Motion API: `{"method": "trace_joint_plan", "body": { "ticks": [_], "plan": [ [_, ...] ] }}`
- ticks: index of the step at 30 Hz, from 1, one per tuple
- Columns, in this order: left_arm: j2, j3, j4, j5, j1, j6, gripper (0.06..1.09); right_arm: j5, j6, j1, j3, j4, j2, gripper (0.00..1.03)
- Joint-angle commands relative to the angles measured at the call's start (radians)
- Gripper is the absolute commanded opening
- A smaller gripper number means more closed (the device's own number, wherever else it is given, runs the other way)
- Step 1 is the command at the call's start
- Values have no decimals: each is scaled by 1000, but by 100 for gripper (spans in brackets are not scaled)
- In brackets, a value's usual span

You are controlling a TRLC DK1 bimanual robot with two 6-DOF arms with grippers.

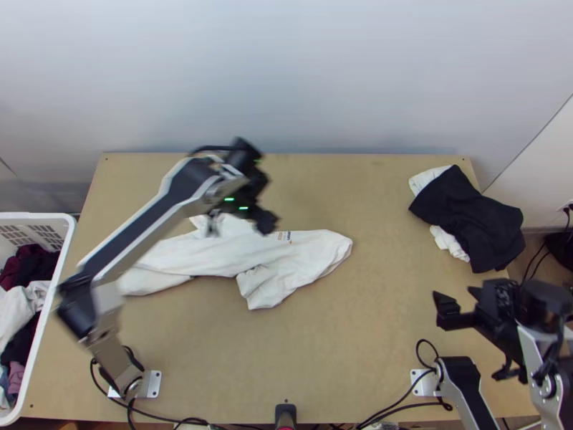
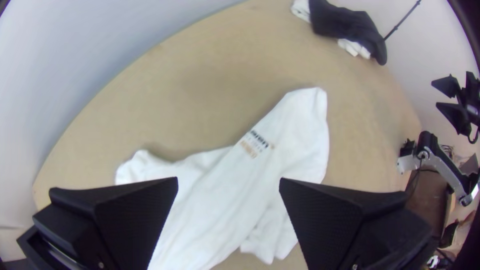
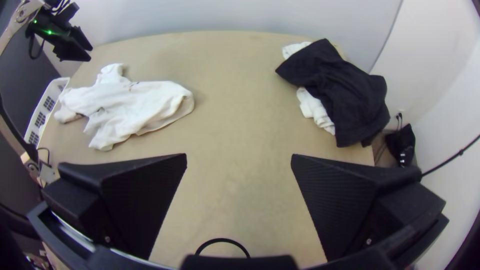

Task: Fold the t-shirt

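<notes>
Nearer than the dark garment [image 1: 473, 223], the right pincer [image 3: 239, 161] gapes empty; well left of that garment, the white t-shirt [image 1: 283, 259] lies bunched on the table [image 1: 358, 344], and farther off, also leftward, the left pincer [image 2: 228, 181], likewise parted and empty, could snag several overlapping layers, worsening the tangle.

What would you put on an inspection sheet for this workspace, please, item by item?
Surface: light wooden table, cloth on it.
Job's things: white t-shirt, rumpled and bunched lengthwise, small print showing.
Clutter: black garment lying over white cloth at the far right.
Tools: left tool open, raised above the t-shirt; right tool open, nearer the table's right side.
Cables: black cables along the near edge, looping beside the arm bases.
Surroundings: white basket of mixed clothes at left; pale wall behind.
</notes>
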Motion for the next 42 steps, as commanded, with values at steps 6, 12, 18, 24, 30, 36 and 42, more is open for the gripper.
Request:
{"method": "trace_joint_plan", "body": {
  "ticks": [6, 12, 18, 24, 30, 36, 42],
  "plan": [
    [-460, -524, -55, -156, 241, 100, 104, -12, -43, 304, 0, 97, 254, 99],
    [-601, -723, -63, -159, 441, 239, 104, -42, -26, 402, 6, 102, 380, 99],
    [-652, -797, -29, -195, 649, 399, 104, -47, -32, 537, 12, 125, 469, 99],
    [-698, -890, 135, -213, 866, 693, 103, -70, -44, 626, 94, 125, 633, 98],
    [-675, -922, 319, -215, 1022, 917, 103, -125, -52, 632, 178, 131, 750, 93],
    [-632, -915, 339, -215, 1039, 939, 103, -139, -44, 632, 232, 160, 857, 92],
    [-635, -939, 346, -213, 1016, 927, 103, -220, -13, 671, 270, 186, 934, 83]
  ]
}}
